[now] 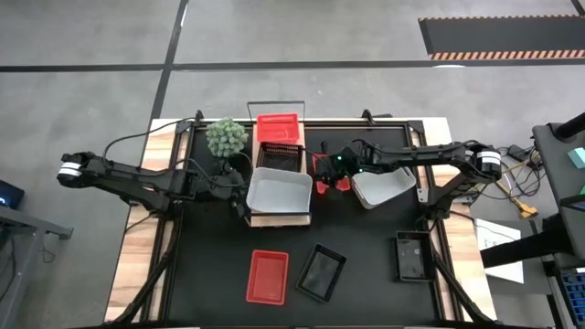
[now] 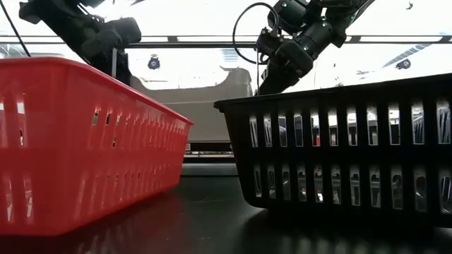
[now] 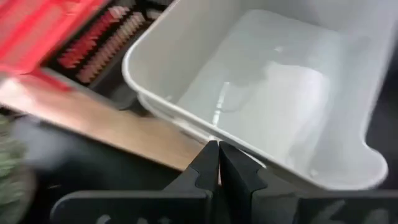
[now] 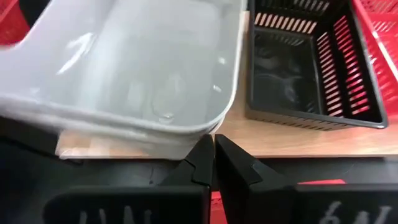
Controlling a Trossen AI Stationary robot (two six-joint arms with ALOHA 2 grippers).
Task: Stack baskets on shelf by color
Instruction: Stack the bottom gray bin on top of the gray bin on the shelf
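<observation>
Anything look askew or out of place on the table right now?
Yes. The white basket beside the right gripper lies tilted on the tabletop, off the shelf. The loose black basket near the front edge sits at an angle beside the red basket.

Grey concrete floor (image 1: 82,37) crossed by dark lines — a hazard-striped black mat (image 1: 498,37) lies at the far right.

Green plant (image 1: 226,136) (ball-shaped) on black tabletop (image 1: 366,265).
</observation>
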